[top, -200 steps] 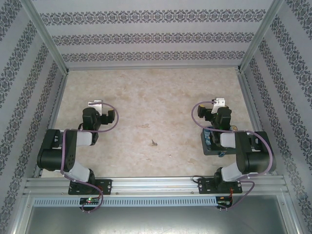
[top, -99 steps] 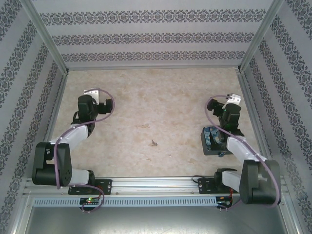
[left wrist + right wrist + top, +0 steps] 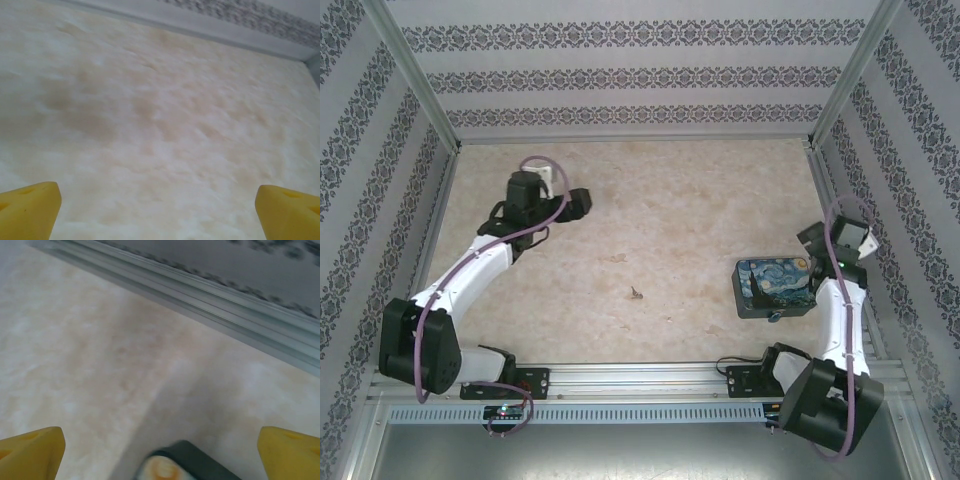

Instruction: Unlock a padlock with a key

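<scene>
Lying near the middle of the worktop [image 3: 650,200] was the key [image 3: 635,293], with the padlock [image 3: 774,316] just beside the near edge of the painted tin [image 3: 775,283] on the right. The left jaws and the right jaws stood wide apart, empty.

A Starry-Night painted tin [image 3: 775,285] lies on the beige marbled table [image 3: 660,200], near the patterned right wall [image 3: 910,200].

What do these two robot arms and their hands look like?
The left arm and right arm match: chunky black joints, white tube-like links, a thin purple cable looping along each. The left hand and right hand each end in two blunt yellow fingertips.
</scene>
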You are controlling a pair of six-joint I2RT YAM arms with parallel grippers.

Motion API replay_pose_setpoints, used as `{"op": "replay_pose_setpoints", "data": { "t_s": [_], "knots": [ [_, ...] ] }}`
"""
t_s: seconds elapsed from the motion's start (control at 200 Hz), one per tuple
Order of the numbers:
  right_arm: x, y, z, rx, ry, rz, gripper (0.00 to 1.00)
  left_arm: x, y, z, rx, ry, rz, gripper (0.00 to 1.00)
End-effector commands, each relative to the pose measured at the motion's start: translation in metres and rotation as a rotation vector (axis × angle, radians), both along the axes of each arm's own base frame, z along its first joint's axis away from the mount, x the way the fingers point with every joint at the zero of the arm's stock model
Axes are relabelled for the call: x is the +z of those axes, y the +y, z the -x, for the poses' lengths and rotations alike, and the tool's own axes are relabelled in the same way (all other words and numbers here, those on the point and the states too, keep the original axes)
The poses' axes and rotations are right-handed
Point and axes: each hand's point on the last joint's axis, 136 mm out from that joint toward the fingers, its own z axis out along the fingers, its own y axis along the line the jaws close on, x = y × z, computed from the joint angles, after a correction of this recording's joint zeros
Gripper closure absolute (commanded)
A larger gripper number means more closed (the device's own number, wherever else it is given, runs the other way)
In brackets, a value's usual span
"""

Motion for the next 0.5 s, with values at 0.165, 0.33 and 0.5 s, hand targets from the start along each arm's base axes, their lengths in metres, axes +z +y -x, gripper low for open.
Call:
{"op": "replay_pose_setpoints", "data": {
  "t_s": [0.165, 0.33, 0.5],
  "knots": [
    [-0.050, 0.017, 0.028, -0.021, 0.128, -0.189, 0.02, -0.002, -0.085, 0.020, -0.120, 0.109, 0.037, 0.00],
    [-0.059, 0.035, 0.028, 0.052, 0.129, -0.233, 0.02, 0.002, -0.104, 0.022, -0.134, 0.120, 0.032, 0.00],
    [-0.059, 0.072, 0.025, 0.134, 0.091, -0.261, 0.03, 0.003, -0.110, 0.024, -0.121, 0.145, 0.072, 0.00]
  ]
}}
